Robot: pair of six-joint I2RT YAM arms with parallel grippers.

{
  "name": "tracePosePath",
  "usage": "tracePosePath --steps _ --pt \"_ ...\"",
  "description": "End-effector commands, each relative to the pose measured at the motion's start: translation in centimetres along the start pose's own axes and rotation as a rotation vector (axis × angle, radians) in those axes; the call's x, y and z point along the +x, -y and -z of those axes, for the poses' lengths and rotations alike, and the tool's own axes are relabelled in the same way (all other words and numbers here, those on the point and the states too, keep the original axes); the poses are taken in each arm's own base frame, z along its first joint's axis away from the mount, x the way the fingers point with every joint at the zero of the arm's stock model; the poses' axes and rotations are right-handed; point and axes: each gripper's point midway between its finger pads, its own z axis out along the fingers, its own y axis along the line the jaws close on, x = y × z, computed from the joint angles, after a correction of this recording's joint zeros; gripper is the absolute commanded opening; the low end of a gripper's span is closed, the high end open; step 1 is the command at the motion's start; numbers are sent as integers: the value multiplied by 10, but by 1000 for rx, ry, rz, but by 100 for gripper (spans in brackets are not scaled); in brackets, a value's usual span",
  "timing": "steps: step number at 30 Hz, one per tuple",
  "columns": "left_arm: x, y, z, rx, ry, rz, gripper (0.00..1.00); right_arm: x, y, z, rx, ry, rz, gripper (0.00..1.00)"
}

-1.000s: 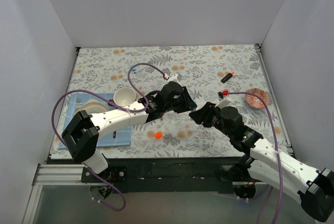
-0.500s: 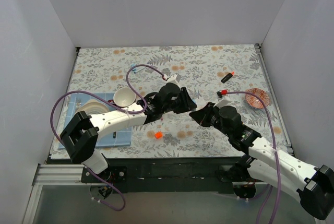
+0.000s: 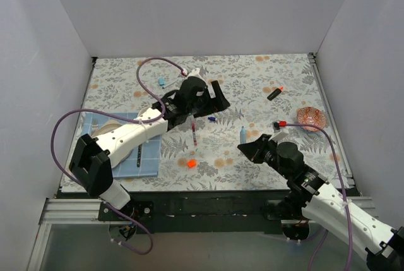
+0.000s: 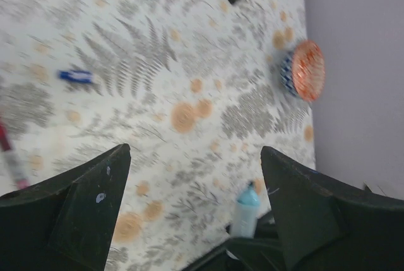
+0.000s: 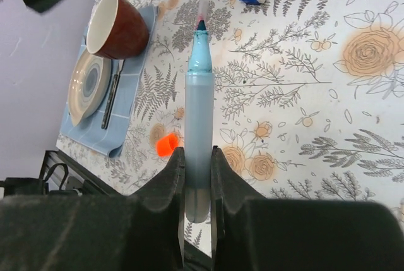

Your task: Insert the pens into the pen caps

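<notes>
Left of the held pen: mug, plate.

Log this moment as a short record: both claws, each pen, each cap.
left claw: open, holding nothing
right claw: shut on light blue pen
light blue pen: uncapped, tip pointing away from the claw
black pen: lying on the table, far right, not held
dark blue cap: loose on the table, near the left claw
orange cap: loose near the front edge
</notes>
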Motion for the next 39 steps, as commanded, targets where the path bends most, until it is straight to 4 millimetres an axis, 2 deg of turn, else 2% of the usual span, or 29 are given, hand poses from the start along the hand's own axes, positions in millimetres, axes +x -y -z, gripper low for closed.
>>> tracePosePath --steps 1,2,3,5,6,8,9,10,13,15,16,17,18,20,23,26,33,35,36,39 --pt "-88 -63 24 -226 163 -103 83 -14 -3 16 -36 76 52 1" --pt "-100 -79 20 -283 170 -118 82 -19 -8 20 -61 96 72 1" --pt "-133 -96 28 -345 229 -124 81 -21 -13 24 -84 105 88 1" --pt "-153 -122 30 -434 245 -135 80 -32 -20 34 -105 142 119 1" --pt "-174 -142 30 -489 270 -132 79 -35 -21 37 -103 150 126 1" --pt "-186 -165 27 -542 263 -125 78 -38 -22 42 -102 153 141 1" --pt "-191 -187 19 -585 243 -114 76 -41 -27 44 -112 156 144 1" --pt "-202 -189 18 -589 249 -126 75 -42 -29 46 -113 155 147 1" --pt "-215 -212 5 -635 218 -129 74 -41 -36 52 -137 127 161 1" --pt "-220 -225 -2 -662 208 -132 74 -40 -43 56 -175 124 162 1" --pt "-217 -240 -11 -697 183 -132 74 -42 -45 59 -196 138 165 1" --pt "-223 -240 -12 -696 190 -132 74 -42 -46 60 -204 147 164 1" --pt "-228 -248 -13 -707 188 -121 74 -45 -47 61 -212 163 168 1" --pt "-227 -261 -23 -706 151 -115 74 -46 -46 63 -213 181 170 1" --pt "-232 -287 -29 -715 145 -94 74 -50 -39 59 -180 202 179 1" --pt "-233 -303 -35 -700 129 -59 73 -56 -42 58 -172 215 194 1" --pt "-230 -318 -55 -691 100 -52 71 -63 -47 58 -176 234 215 1" --pt "-236 -321 -58 -692 110 -46 71 -66 -52 58 -198 248 223 1" --pt "-231 -324 -64 -681 90 -45 70 -67 -53 57 -197 246 231 1" --pt "-230 -323 -72 -644 79 -66 70 -71 -60 55 -195 234 270 1"
